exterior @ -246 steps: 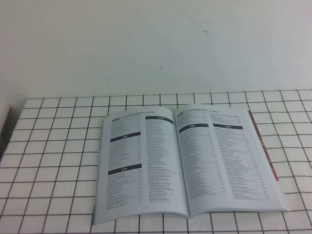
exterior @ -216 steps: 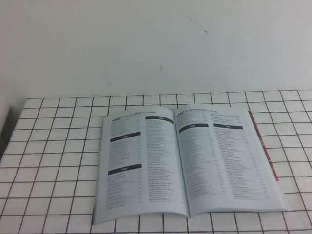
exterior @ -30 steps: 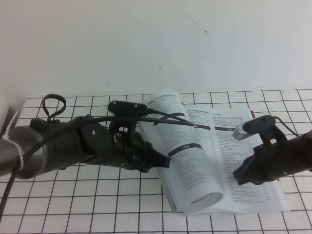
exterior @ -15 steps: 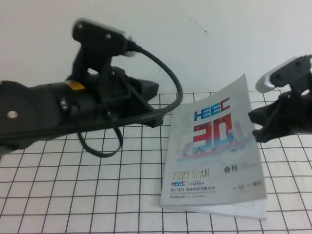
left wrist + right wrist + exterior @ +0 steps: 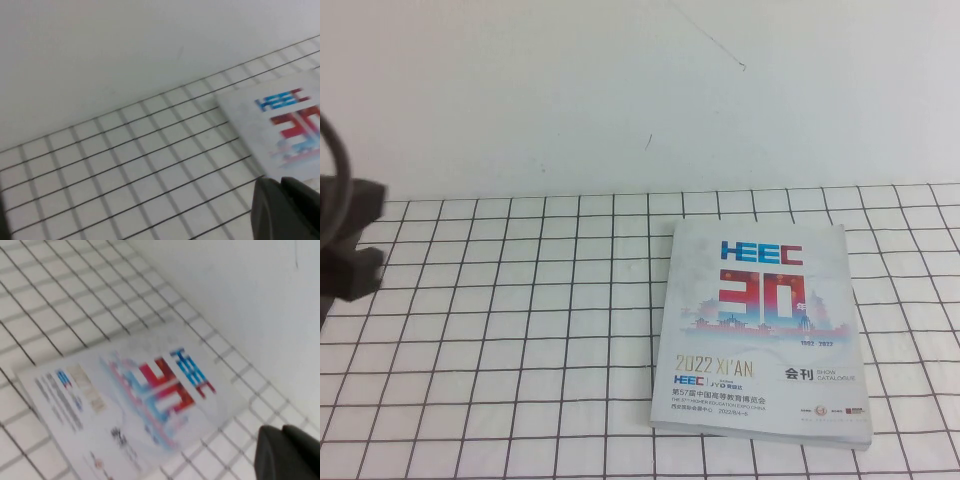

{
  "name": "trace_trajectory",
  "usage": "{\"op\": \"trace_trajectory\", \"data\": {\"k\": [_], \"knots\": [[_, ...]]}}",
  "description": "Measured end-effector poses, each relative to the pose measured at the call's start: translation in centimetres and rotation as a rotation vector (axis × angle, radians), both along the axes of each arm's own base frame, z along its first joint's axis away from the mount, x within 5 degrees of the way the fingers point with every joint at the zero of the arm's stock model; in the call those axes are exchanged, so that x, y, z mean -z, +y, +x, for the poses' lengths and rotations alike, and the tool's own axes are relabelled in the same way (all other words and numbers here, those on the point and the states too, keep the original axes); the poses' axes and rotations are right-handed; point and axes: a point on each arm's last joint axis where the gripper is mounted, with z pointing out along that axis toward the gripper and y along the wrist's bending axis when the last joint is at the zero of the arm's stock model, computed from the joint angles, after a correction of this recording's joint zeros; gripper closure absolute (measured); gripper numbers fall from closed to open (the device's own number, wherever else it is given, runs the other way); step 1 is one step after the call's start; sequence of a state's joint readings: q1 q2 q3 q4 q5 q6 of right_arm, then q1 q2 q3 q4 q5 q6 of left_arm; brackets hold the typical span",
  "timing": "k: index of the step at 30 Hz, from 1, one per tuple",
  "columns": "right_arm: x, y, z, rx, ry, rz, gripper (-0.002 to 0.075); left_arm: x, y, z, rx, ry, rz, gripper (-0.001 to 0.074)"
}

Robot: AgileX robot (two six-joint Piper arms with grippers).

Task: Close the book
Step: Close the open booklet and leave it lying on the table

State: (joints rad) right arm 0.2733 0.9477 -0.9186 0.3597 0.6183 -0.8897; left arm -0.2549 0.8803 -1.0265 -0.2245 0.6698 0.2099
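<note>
The book (image 5: 760, 330) lies shut and flat on the gridded table (image 5: 520, 330), right of centre, with its pale "HEEC 30" front cover facing up. My left gripper (image 5: 282, 184) hovers above the table off the book's left side, fingers pressed together with nothing between them; the book's cover (image 5: 280, 120) shows beyond it. Only a dark part of the left arm (image 5: 345, 255) appears at the high view's left edge. My right gripper (image 5: 283, 432) is also shut and empty, raised clear of the book (image 5: 130, 395). It is outside the high view.
A plain white wall (image 5: 640, 90) rises behind the table's far edge. White grid squares stretch to the left of the book and along the front edge.
The left arm turned the book's left half over onto the right half, shutting it. Both arms then pulled back, and the cover now rests flat.
</note>
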Motion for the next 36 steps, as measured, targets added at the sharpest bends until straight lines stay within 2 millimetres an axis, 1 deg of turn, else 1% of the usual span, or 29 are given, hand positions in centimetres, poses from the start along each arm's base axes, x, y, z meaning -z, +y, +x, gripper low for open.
{"op": "trace_trajectory", "data": {"k": [2, 4, 8, 11, 13, 15, 16, 17, 20, 24, 25, 27, 30, 32, 36], "knots": [[0.0, -1.4, -1.5, 0.096, 0.048, -0.058, 0.0729, -0.2, 1.3, -1.0, -0.071, -0.010, 0.044, 0.0738], [0.3, -2.7, -2.6, 0.208, 0.087, -0.105, 0.0729, -0.5, 2.4, -2.4, -0.132, -0.061, 0.054, 0.0738], [1.1, -5.0, -5.0, 0.403, 0.084, -0.122, 0.0729, -0.5, 3.3, -5.6, -0.171, -0.215, 0.014, 0.0738], [1.9, -5.7, -6.7, 0.469, 0.051, -0.064, 0.0729, 0.1, 3.8, -7.8, -0.181, -0.342, -0.011, 0.0738], [2.5, -6.1, -7.8, 0.484, 0.021, -0.034, 0.0729, 1.4, 4.0, -8.6, -0.186, -0.397, -0.020, 0.0738], [3.6, -6.5, -9.0, 0.495, 0.001, -0.012, 0.0729, 3.1, 4.1, -9.0, -0.186, -0.411, -0.029, 0.0738], [4.3, -6.6, -9.6, 0.501, -0.007, 0.002, 0.0729, 4.3, 4.0, -9.0, -0.184, -0.407, -0.045, 0.0738], [4.9, -6.8, -10.2, 0.509, -0.016, 0.013, 0.0729, 5.2, 4.0, -9.2, -0.183, -0.406, -0.059, 0.0738], [6.9, -7.2, -11.7, 0.535, -0.037, 0.086, 0.0729, 7.8, 4.0, -9.2, -0.186, -0.416, -0.105, 0.0738], [9.7, -7.4, -13.1, 0.535, -0.060, 0.160, 0.0729, 11.2, 4.0, -8.8, -0.190, -0.421, -0.063, 0.0738], [10.1, -7.4, -13.3, 0.533, -0.071, 0.169, 0.0729, 11.9, 4.0, -8.7, -0.189, -0.411, -0.049, 0.0738], [10.7, -7.5, -13.8, 0.527, -0.097, 0.198, 0.0729, 12.9, 4.0, -8.6, -0.189, -0.389, -0.040, 0.0738], [10.7, -7.5, -14.2, 0.518, -0.140, 0.232, 0.0729, 14.2, 4.0, -8.4, -0.188, -0.358, -0.026, 0.0738], [10.7, -7.5, -14.2, 0.515, -0.150, 0.244, 0.0729, 14.6, 4.0, -8.4, -0.187, -0.348, -0.022, 0.0738], [10.7, -7.5, -14.2, 0.514, -0.149, 0.246, 0.0729, 14.6, 4.0, -8.4, -0.187, -0.350, -0.021, 0.0738]]}}
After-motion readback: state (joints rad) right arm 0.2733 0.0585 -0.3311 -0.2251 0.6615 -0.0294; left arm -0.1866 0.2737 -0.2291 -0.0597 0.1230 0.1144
